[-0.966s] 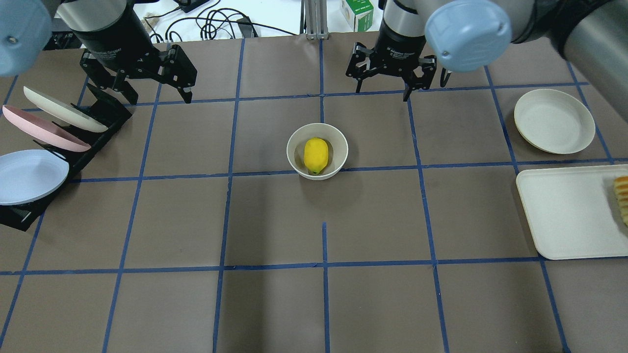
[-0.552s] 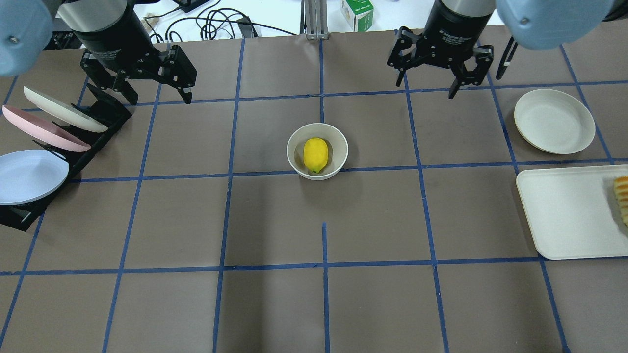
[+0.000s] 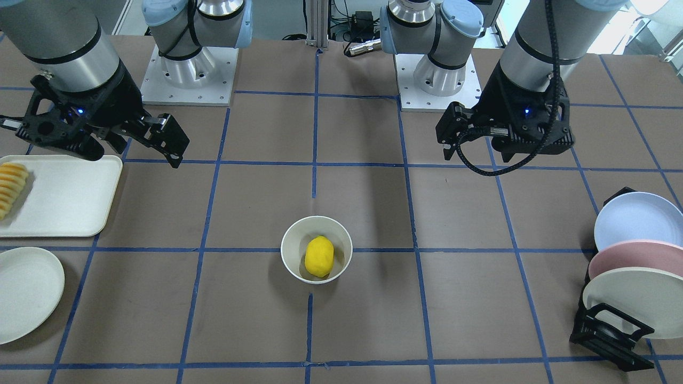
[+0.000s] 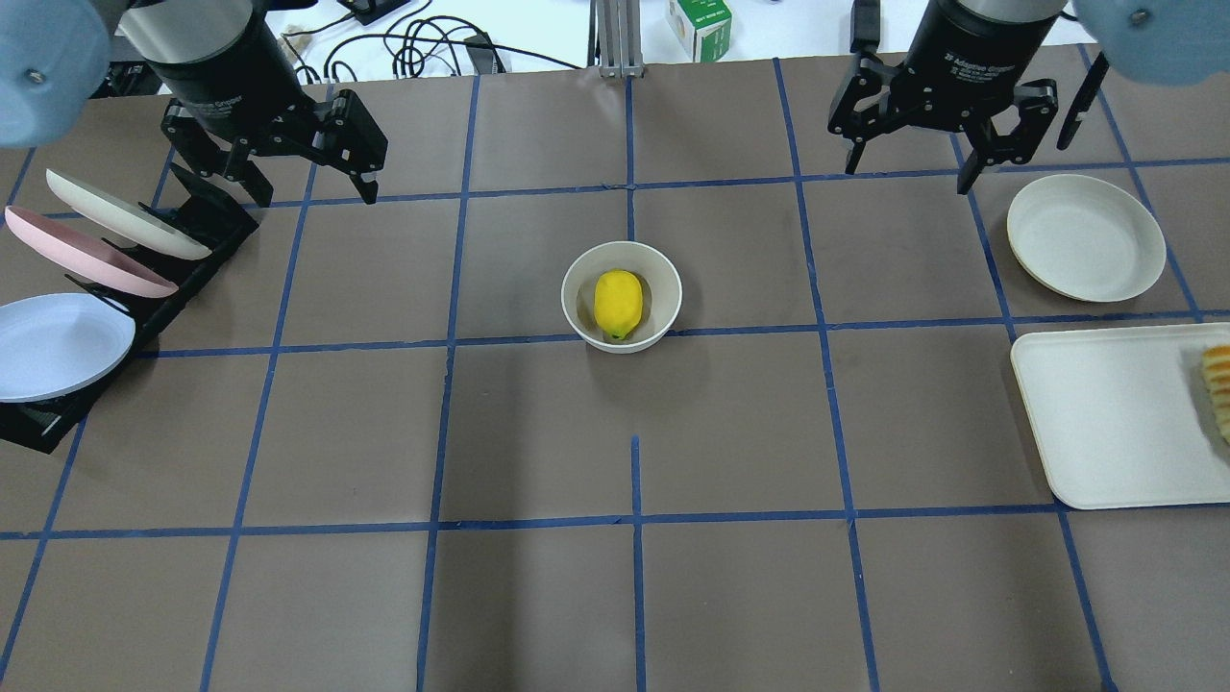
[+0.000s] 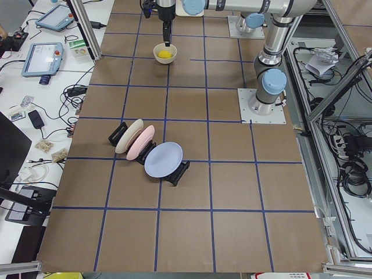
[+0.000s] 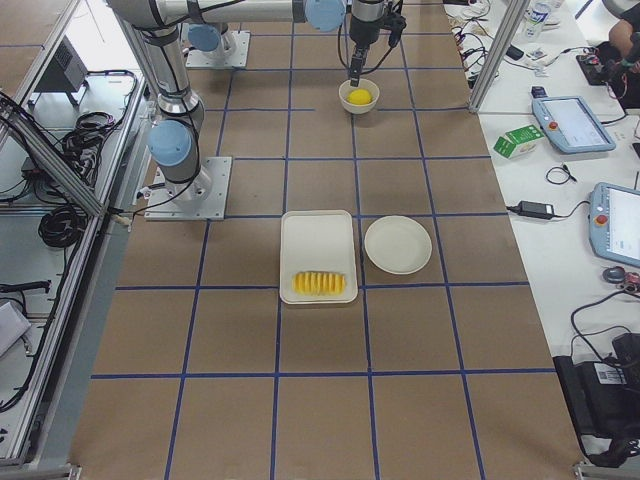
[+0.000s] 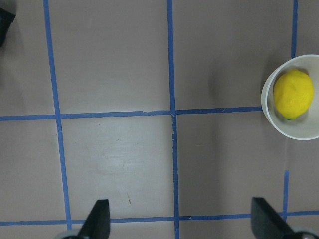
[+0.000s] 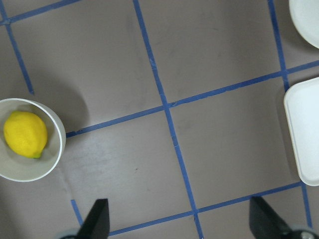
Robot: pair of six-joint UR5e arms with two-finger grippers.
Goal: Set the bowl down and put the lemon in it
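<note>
Sitting in the off-white bowl [image 4: 579, 279], centre of the table [image 4: 538, 432]: the lemon [image 4: 618, 304]. Left gripper [image 4: 312, 192] and right gripper [image 4: 907, 177] both spread wide, empty, well clear. Risk: a low arm sweep tipping the bowl

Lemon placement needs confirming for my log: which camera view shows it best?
Right wrist-mounted: the lemon is large, whole and unblocked inside the bowl. Left wrist shows it similarly; overhead and front-facing show it smaller; both side views only a tiny yellow spot.
</note>
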